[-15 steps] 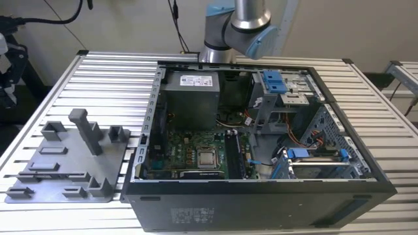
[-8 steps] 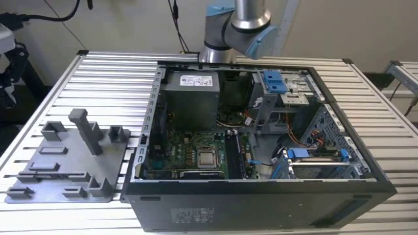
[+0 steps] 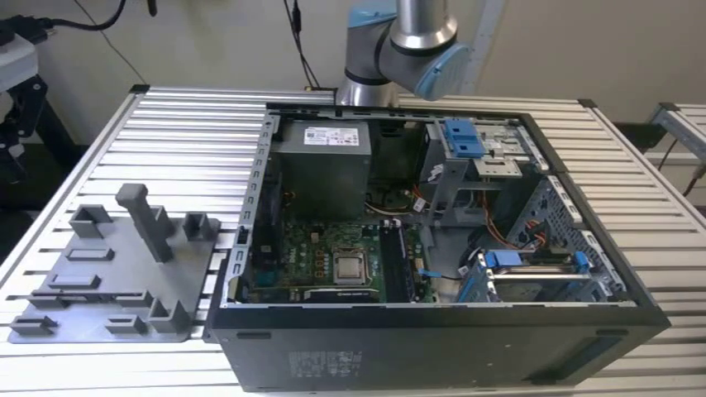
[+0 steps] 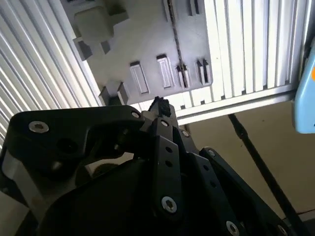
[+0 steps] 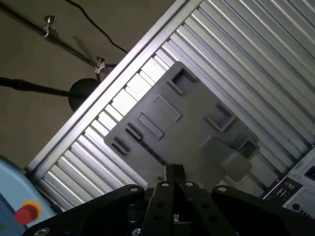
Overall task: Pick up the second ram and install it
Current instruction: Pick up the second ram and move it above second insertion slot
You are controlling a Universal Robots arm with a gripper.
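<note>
Black tool [image 5: 173, 172], clenched on nothing I can see, hangs above the grey holder tray [image 5: 192, 123] on the desk [image 5: 256, 54]; the second ram I cannot find surely, perhaps it is the dark strip [image 3: 389, 265] in the tray's slots, not yet installed.

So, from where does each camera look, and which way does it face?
Exterior view: off the arm, looking down on the computer case, grey tray and slatted table; the arm rises beyond the case.
First wrist view: on the arm, looking down past the gripper at the tray.
Second wrist view: likewise, gripper in front, tray beyond.
Shared: all three show the tray and table.
</note>
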